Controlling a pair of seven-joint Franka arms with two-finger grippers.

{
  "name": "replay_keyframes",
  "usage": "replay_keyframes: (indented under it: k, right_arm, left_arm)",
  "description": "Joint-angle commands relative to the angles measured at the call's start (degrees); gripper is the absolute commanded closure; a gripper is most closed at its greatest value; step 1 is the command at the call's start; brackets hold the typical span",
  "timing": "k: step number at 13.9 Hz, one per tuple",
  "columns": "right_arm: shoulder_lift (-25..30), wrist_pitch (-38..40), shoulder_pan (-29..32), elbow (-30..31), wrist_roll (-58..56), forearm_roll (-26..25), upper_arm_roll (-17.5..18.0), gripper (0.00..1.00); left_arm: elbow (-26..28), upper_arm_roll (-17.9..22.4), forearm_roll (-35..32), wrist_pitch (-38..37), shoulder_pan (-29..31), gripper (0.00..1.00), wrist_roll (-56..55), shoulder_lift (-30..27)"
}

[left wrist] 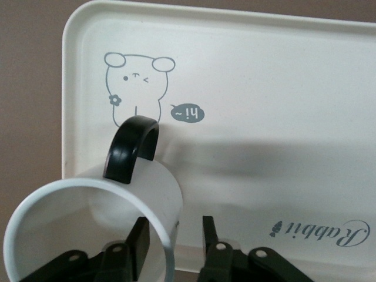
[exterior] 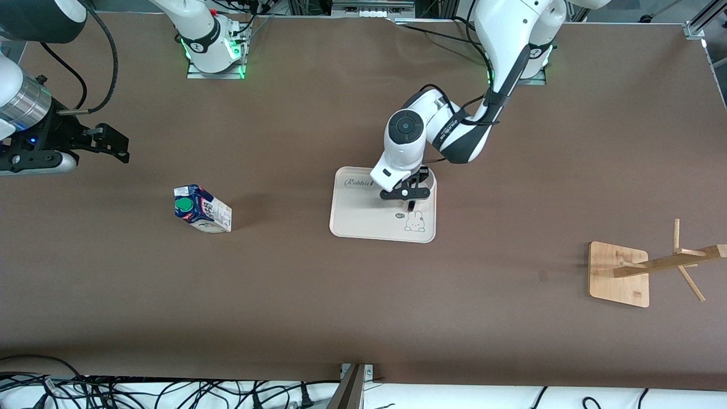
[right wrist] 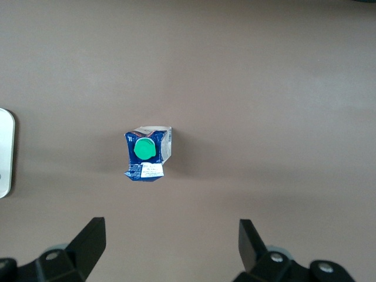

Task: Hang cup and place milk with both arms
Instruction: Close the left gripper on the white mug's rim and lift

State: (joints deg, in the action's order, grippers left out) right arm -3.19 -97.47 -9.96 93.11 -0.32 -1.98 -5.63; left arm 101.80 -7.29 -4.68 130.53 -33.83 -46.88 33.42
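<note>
brown counter (exterior: 318, 295) fills the front view, with cables along its lower edge. cream tray (exterior: 355, 218) lies near the middle; left gripper (exterior: 410, 200) is low over it. milk (exterior: 202, 208) stands toward the right arm's end, wooden rack (exterior: 630, 272) toward the left arm's end. right gripper (exterior: 108, 145) is up over bare counter.

left wrist view: left gripper (left wrist: 173, 241) has one finger inside the cup (left wrist: 88, 229) and one outside, astride its wall with a small gap; the cup stands on the tray (left wrist: 264, 88).

right wrist view: right gripper (right wrist: 170, 241) is wide open and empty, above the milk (right wrist: 147, 154).
</note>
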Motion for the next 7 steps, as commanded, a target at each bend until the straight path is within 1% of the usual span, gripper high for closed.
replay_keyframes:
  k: [1, 3, 4, 5, 7]
  right_arm:
    - [0.0, 0.9, 0.2, -0.7, 0.0, -0.5, 0.1, 0.00]
    - [0.0, 0.9, 0.2, -0.7, 0.0, -0.5, 0.1, 0.00]
    - [0.0, 0.9, 0.2, -0.7, 0.1, -0.5, 0.1, 0.00]
    - [0.0, 0.9, 0.2, -0.7, 0.1, -0.5, 0.1, 0.00]
    - [0.0, 0.9, 0.2, -0.7, 0.1, -0.4, 0.2, 0.00]
  left_arm:
    - [-0.1, 0.6, -1.5, -1.0, -0.5, 1.00, -0.7, -0.9]
    - [-0.3, 0.9, -1.5, -1.2, 0.1, 1.00, -0.1, -2.0]
    - [-0.3, 1.1, -1.5, -1.6, 0.4, 1.00, 0.6, -3.4]
    - [-0.5, 1.3, -1.5, -3.3, 1.6, 1.00, 0.8, -5.5]
    - [-2.1, 1.3, -1.5, -8.9, 5.9, 1.00, 3.6, -11.5]
